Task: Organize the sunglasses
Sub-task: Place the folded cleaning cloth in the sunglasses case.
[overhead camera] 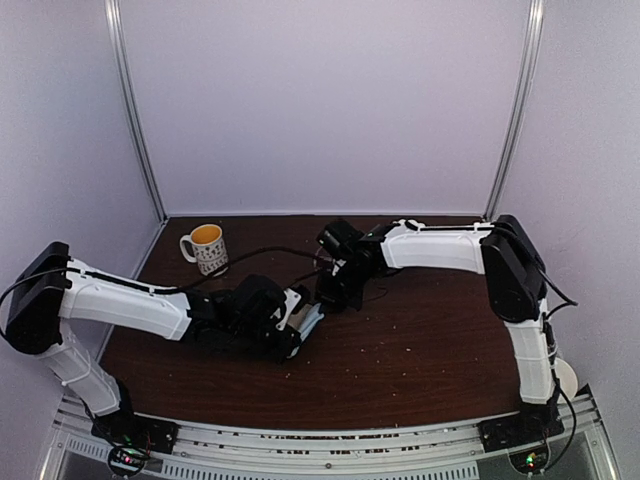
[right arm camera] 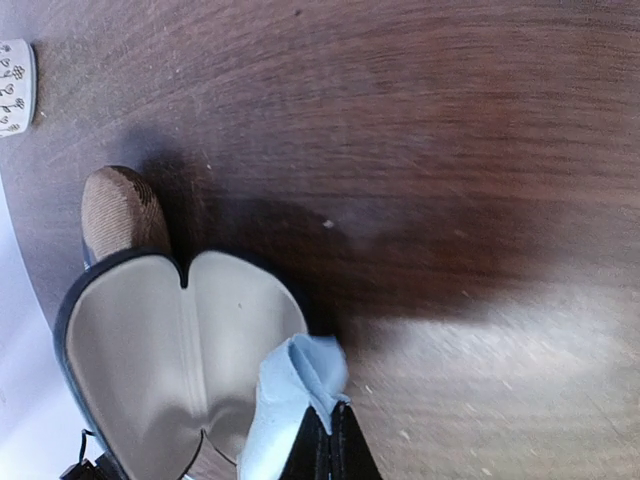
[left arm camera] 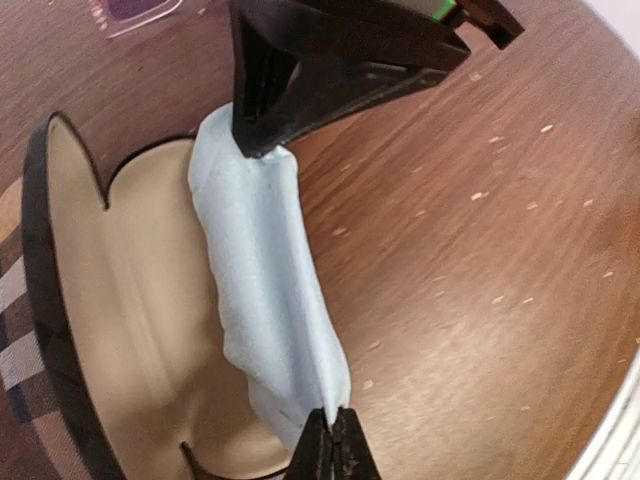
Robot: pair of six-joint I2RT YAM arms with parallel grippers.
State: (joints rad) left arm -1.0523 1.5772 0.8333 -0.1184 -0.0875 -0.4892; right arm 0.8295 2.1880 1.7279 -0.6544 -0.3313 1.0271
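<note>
beside the case (left arm camera: 70,300), left tool (left arm camera: 331,447) and right tool (right arm camera: 331,437) pinch a cloth (left arm camera: 262,285), pink sunglasses (left arm camera: 140,10) perhaps beyond.

The cloth (left arm camera: 265,300) is pale blue, the case (left arm camera: 130,300) beige inside and tan-checked outside, the table (left arm camera: 480,250) dark brown wood-grain.

Overhead the light is soft and even, with a lilac cast on the walls (overhead camera: 320,100). The picture is slightly grainy, and the dark counter (overhead camera: 430,340) carries only faint shadows. In the left wrist view the counter shines pale toward 4 o'clock and its edge bows. The left fingers (left arm camera: 318,455) at 6 o'clock are blurred against the bright cloth (left arm camera: 265,290). In the right wrist view a broad shadow crosses the centre, sheen lies toward 4 o'clock, and the right fingers (right arm camera: 318,450) look soft.
</note>
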